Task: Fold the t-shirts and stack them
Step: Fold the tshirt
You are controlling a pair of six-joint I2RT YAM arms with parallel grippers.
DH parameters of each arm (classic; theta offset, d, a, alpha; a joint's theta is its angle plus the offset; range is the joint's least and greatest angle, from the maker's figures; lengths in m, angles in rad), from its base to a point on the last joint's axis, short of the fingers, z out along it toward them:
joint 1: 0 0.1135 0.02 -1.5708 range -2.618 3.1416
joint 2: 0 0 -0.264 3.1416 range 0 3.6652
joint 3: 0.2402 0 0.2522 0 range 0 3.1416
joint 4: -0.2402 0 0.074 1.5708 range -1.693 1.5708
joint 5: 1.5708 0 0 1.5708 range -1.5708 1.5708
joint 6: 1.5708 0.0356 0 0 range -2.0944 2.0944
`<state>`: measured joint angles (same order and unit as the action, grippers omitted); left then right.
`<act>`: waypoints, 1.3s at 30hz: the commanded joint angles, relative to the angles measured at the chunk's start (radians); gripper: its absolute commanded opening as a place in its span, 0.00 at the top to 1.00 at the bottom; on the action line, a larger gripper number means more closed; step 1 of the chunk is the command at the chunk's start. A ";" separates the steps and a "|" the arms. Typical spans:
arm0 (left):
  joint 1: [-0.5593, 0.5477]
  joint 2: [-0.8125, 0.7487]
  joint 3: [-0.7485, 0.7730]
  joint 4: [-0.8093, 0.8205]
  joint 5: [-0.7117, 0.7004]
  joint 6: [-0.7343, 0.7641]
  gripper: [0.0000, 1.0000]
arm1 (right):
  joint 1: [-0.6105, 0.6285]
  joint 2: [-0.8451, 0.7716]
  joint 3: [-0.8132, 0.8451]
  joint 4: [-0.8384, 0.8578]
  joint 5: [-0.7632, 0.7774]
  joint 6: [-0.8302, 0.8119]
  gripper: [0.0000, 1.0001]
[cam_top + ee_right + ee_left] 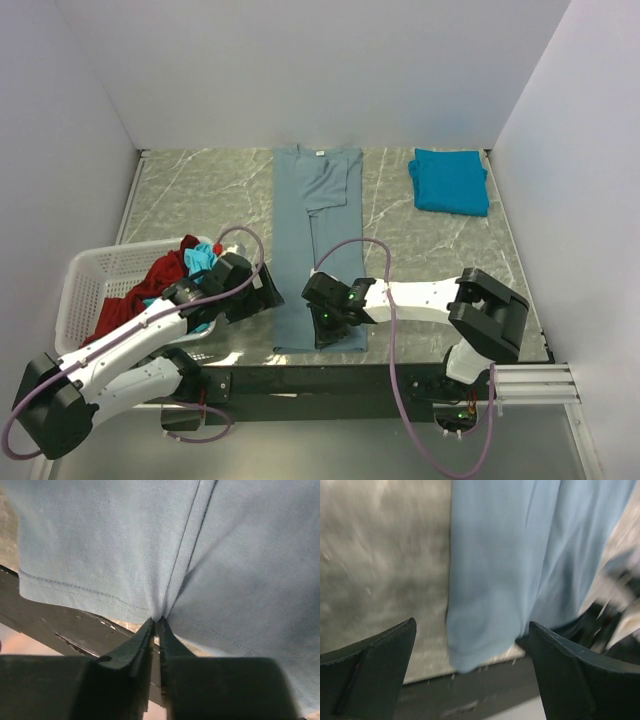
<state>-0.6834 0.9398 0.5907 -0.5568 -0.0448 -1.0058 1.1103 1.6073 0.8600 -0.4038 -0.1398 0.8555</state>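
Black right gripper (156,625) is pinching the near hem of the grey-blue shirt (318,220), laid in a long strip down the middle of the counter (200,190). Left gripper (262,290) is spread wide just beside its left edge. Folded teal shirt (450,182) sits far right; a red shirt (150,285) and a turquoise shirt (200,258) are piled in the white basket (90,275).

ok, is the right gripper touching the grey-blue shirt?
Touching. The right wrist view shows the right gripper pinched shut on the grey-blue shirt near its hem, cloth puckering into the pinch.
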 commanded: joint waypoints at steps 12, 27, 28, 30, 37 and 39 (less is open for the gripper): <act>-0.099 -0.148 -0.215 0.043 0.301 -0.109 0.10 | -0.001 -0.231 0.062 -0.154 0.208 0.007 0.38; -0.102 -0.009 -0.247 0.141 0.237 -0.116 0.44 | -0.171 -0.512 -0.314 -0.027 0.034 0.100 0.12; -0.102 0.002 -0.241 0.135 0.230 -0.113 0.47 | -0.173 -0.509 -0.325 -0.009 0.025 0.106 0.13; -0.102 0.025 -0.233 0.129 0.220 -0.106 0.55 | -0.173 -0.491 -0.351 0.000 0.006 0.120 0.14; -0.102 0.036 -0.253 0.140 0.237 -0.120 0.89 | -0.173 -0.442 -0.392 0.042 -0.038 0.142 0.25; -0.102 0.028 -0.252 0.127 0.230 -0.125 0.99 | -0.172 -0.435 -0.398 0.056 -0.047 0.142 0.28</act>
<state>-0.7826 0.9752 0.3405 -0.4301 0.2020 -1.1259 0.9417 1.1564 0.4889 -0.3943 -0.1558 0.9810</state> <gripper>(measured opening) 0.051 0.737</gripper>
